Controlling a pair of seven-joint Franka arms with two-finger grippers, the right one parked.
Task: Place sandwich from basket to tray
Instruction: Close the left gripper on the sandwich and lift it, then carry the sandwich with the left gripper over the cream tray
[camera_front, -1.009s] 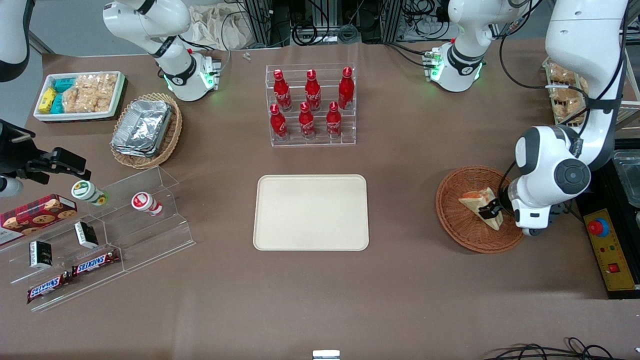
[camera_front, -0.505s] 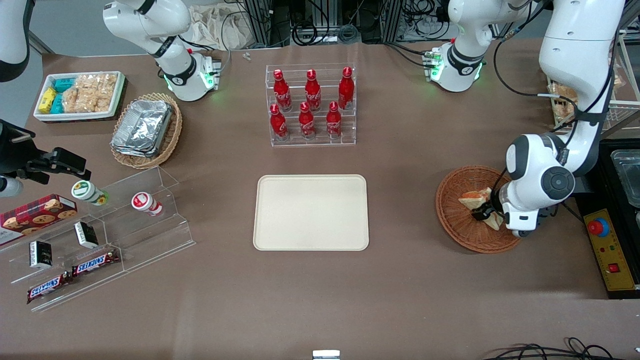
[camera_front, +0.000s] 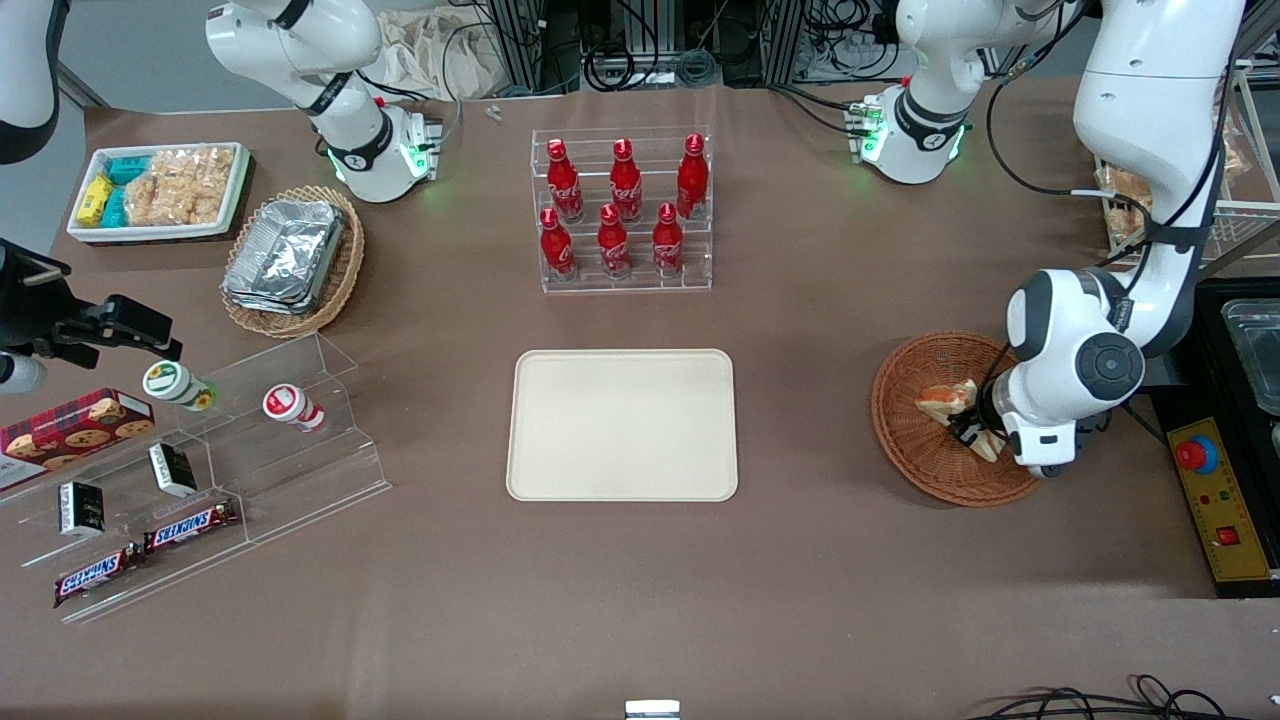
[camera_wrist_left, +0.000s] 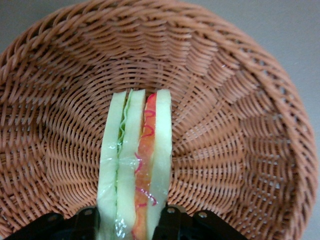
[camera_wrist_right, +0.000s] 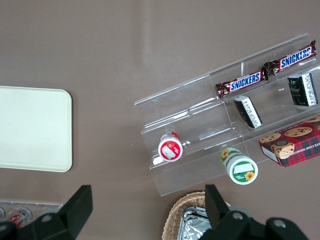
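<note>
The hand (camera_front: 968, 428) sits low in the basket (camera_front: 915, 440) at the working arm's end of the bench (camera_front: 820, 580), and it has crept inward over the last second, sliding toward the basket's middle while the arm's white wrist swings in with it. The sandwich (camera_front: 945, 400) has nudged along too, so this looks like the grasp settling, not yet a lift. From the wrist, the fingers (camera_wrist_left: 170, 220) sit tight against both bread faces, pinching the sandwich (camera_wrist_left: 135, 165) at its near end, with the wicker (camera_wrist_left: 240, 125) close beneath it. So the sandwich is in the hand but not out of the basket, and the tray (camera_front: 622, 425) lies bare, well apart toward the bench's middle. Hard to read: the wrist hides part of the wedge and the basket's rim from the front, and the fingertips run off the wrist picture, so how deep the bite goes is unclear.
</note>
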